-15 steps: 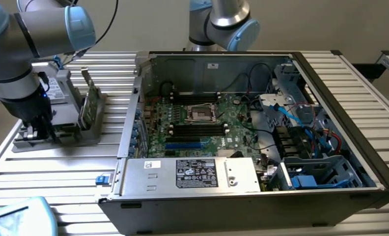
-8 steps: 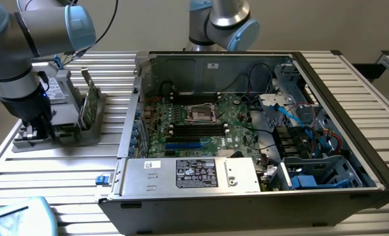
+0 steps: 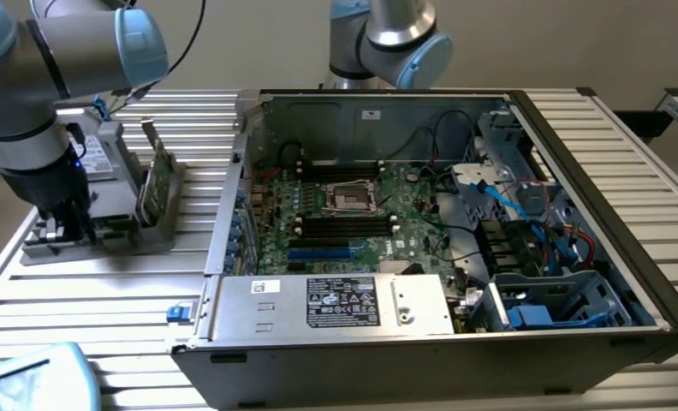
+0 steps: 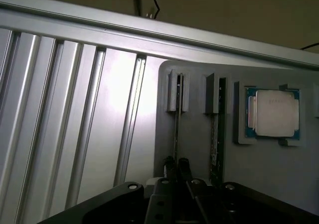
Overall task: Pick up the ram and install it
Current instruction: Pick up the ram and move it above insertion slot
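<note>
Fingers pinch ram in grey holder.

Arm: is bending over at the exterior view's left and reaching straight down.
Wrist: is pointing down.
Gripper: is sitting low, its fingers pinching close together on the ram.
</note>
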`<state>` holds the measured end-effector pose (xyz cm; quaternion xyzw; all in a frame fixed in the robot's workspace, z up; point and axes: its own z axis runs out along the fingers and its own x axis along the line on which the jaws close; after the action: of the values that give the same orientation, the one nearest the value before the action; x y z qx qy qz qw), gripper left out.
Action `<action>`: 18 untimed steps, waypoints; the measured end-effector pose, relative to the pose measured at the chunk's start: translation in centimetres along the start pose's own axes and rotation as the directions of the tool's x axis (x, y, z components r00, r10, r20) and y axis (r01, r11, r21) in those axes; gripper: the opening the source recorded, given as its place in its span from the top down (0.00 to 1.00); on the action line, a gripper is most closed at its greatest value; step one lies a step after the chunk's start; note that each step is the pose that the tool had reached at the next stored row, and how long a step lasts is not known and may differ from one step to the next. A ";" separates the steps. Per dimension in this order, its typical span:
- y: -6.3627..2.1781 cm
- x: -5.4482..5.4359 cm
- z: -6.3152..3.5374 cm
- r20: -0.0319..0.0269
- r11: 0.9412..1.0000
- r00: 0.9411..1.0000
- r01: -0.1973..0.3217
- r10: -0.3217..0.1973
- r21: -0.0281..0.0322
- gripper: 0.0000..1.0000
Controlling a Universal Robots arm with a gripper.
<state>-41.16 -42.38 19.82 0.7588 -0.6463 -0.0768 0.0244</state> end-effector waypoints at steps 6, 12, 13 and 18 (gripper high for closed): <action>-0.11 0.0 -0.17 -0.003 1.000 1.000 0.000 0.000 -0.001 0.86; -0.19 0.0 -0.30 -0.008 1.000 1.000 -0.001 0.001 -0.003 0.86; -0.20 0.0 -0.33 -0.009 1.000 1.000 -0.002 0.002 -0.004 0.86; -0.24 0.0 -0.60 -0.014 1.000 1.000 -0.002 0.002 -0.006 0.86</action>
<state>-40.83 -42.38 20.38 0.7585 -0.6468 -0.0734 0.0311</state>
